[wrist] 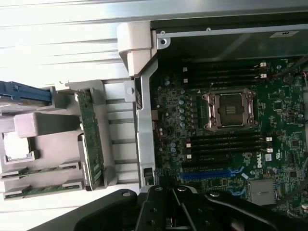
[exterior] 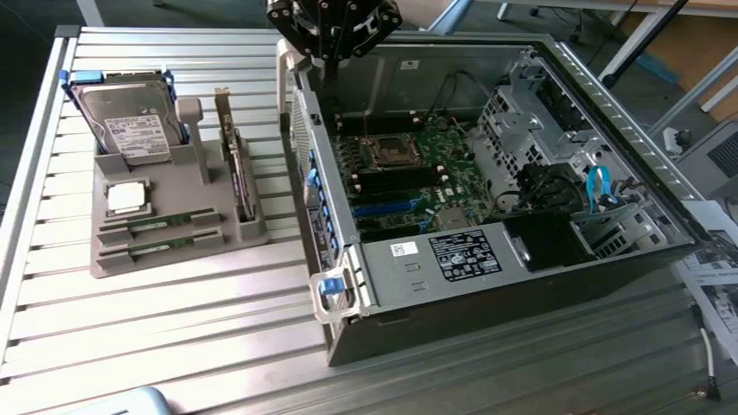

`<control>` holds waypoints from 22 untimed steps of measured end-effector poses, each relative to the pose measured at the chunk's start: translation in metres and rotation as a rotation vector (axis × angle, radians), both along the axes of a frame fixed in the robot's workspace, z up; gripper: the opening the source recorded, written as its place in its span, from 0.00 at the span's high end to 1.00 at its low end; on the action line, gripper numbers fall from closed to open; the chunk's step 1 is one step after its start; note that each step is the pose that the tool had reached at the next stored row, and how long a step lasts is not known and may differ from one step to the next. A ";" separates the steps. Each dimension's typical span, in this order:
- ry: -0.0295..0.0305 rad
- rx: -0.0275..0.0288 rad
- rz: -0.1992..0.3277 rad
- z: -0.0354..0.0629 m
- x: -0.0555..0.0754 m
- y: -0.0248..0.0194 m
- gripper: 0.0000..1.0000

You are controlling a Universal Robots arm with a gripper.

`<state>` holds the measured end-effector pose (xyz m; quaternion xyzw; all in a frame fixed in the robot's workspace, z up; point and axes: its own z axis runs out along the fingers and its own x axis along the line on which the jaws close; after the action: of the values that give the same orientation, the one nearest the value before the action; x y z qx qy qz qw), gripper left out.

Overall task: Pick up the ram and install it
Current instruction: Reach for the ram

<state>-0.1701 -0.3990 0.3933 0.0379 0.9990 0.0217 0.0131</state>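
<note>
1. Exterior view: the claw [exterior: 332, 54], shut and empty, hangs over the edge of the case [exterior: 381, 337]; the ram [exterior: 155, 226] lies well apart toward the exterior view's left, on edge in the tray [exterior: 179, 203].
2. Wrist view: ram [wrist: 41, 169] beside its twin [wrist: 41, 188], long axis pointing toward the case [wrist: 144, 125].
</note>
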 end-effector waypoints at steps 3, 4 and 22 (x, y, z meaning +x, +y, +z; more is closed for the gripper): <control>0.0001 -0.0001 0.000 0.0000 -0.005 0.0000 0.89; 0.0001 -0.0001 0.000 0.0000 -0.007 0.0000 0.89; 0.0001 -0.0001 0.000 0.0001 -0.035 0.0000 0.89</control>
<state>-0.2047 -0.3989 0.3934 0.0379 0.9990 0.0217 0.0130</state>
